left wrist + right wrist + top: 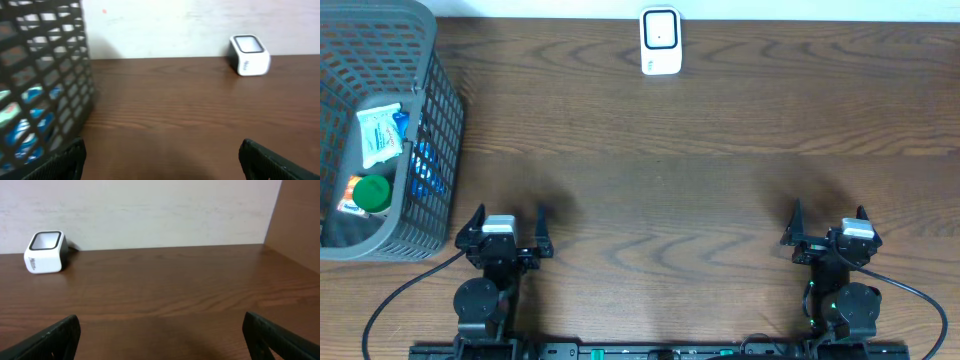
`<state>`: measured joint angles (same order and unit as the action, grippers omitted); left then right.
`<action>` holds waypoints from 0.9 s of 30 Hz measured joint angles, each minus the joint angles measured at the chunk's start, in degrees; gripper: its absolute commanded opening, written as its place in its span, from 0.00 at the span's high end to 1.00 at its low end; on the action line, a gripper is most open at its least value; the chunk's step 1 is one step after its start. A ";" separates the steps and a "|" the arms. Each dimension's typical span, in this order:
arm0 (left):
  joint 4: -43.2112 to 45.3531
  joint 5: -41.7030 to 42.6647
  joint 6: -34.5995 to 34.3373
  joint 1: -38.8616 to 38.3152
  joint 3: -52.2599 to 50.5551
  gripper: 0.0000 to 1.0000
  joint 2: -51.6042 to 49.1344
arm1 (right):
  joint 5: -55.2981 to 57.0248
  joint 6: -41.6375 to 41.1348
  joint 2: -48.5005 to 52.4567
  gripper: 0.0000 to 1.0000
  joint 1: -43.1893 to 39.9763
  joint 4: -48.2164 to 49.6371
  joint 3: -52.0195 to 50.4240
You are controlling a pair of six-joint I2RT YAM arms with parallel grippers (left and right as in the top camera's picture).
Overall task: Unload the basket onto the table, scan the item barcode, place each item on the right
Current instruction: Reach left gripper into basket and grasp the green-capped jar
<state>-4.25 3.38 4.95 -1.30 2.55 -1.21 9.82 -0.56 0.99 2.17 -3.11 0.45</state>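
A white barcode scanner (pixel 660 42) stands at the far middle edge of the wooden table; the scanner (pixel 249 55) also shows in the left wrist view and the scanner (pixel 45 252) in the right wrist view. Items lie in a grey mesh basket (pixel 432 120) at the far left: a white and blue packet (pixel 378 133) and a green-capped container (pixel 368 194). My left gripper (pixel 509 218) is open near the front left, right of the basket. My right gripper (pixel 827 216) rests open near the front right. Nothing is between either pair of fingers.
The basket wall (pixel 42 80) fills the left of the left wrist view. A pale wall runs behind the table's far edge. A brown side panel (pixel 297 220) rises at the right of the right wrist view. Black cables trail from both grippers.
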 measured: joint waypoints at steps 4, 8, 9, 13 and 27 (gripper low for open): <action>-0.63 1.92 0.00 0.00 1.88 0.02 -2.14 | 0.00 0.00 0.02 0.01 0.00 0.00 0.00; -0.63 2.73 -0.52 0.00 9.86 0.02 -8.68 | 0.00 -0.02 0.02 0.01 0.00 0.00 0.00; -0.87 2.75 -0.87 0.00 12.52 0.02 -10.69 | -0.02 0.00 0.04 0.01 0.00 -0.04 0.00; -9.03 2.78 -3.93 0.00 24.20 0.02 -20.17 | -0.07 -0.02 0.09 0.01 0.00 -0.07 0.00; -48.46 8.09 -7.15 0.28 68.52 0.02 -50.21 | -0.24 0.00 0.11 0.01 0.00 -0.02 -0.04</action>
<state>-52.71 11.46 -2.20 -1.02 71.07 -51.42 9.58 -0.56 1.10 2.17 -3.14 0.40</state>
